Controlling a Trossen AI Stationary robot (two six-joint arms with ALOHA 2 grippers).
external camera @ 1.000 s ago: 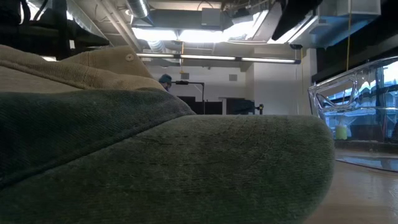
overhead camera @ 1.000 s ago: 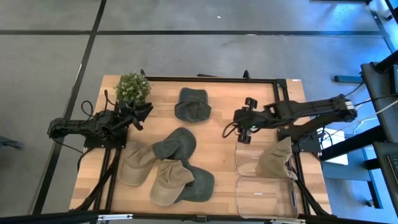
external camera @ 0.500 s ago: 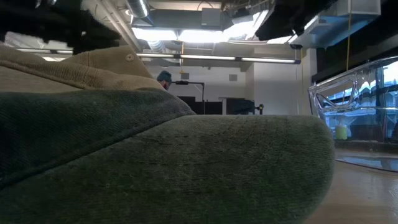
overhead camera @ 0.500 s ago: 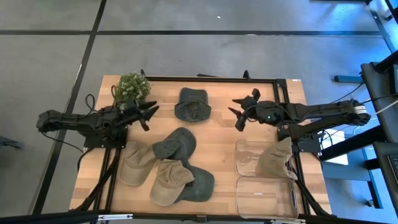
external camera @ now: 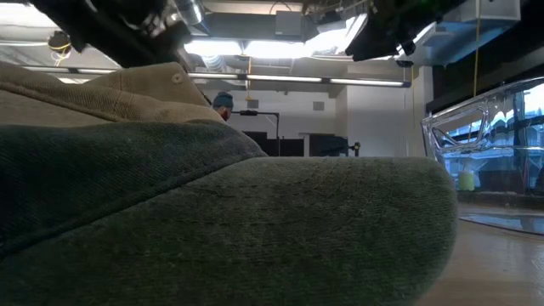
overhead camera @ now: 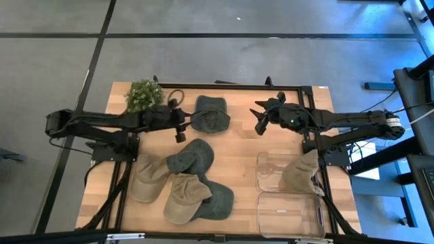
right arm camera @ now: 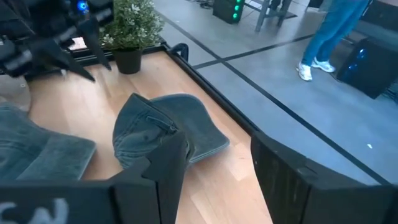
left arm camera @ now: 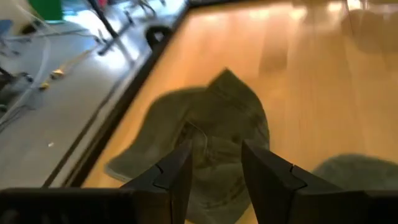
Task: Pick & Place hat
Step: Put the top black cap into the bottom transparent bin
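A dark green hat point(overhead camera: 209, 114) lies alone on its brim near the table's far edge, in the middle; both wrist views show it too point(left arm camera: 205, 134) point(right arm camera: 165, 127). My left gripper point(overhead camera: 183, 126) point(left arm camera: 214, 171) hovers open just left of it, pointing at it. My right gripper point(overhead camera: 259, 120) point(right arm camera: 217, 168) hangs open to its right, also facing it, with nothing between the fingers. Several more hats, dark green point(overhead camera: 191, 157) and tan point(overhead camera: 150, 179), lie overlapping at the near left. One tan hat point(overhead camera: 302, 173) sits in a clear bin point(overhead camera: 268, 177).
A small potted plant point(overhead camera: 144, 95) stands at the far left corner. A second clear bin point(overhead camera: 288, 213) sits at the near right. In the low view a green hat brim point(external camera: 255, 221) fills the foreground. A person's legs point(right arm camera: 339, 31) show beyond the table.
My left gripper has swung out from beside the plant toward the table's right, up to the lone green hat, rolling as it went. My right gripper has drawn toward the far edge and tipped up from pointing down to nearly level, facing the hat. No hat has moved.
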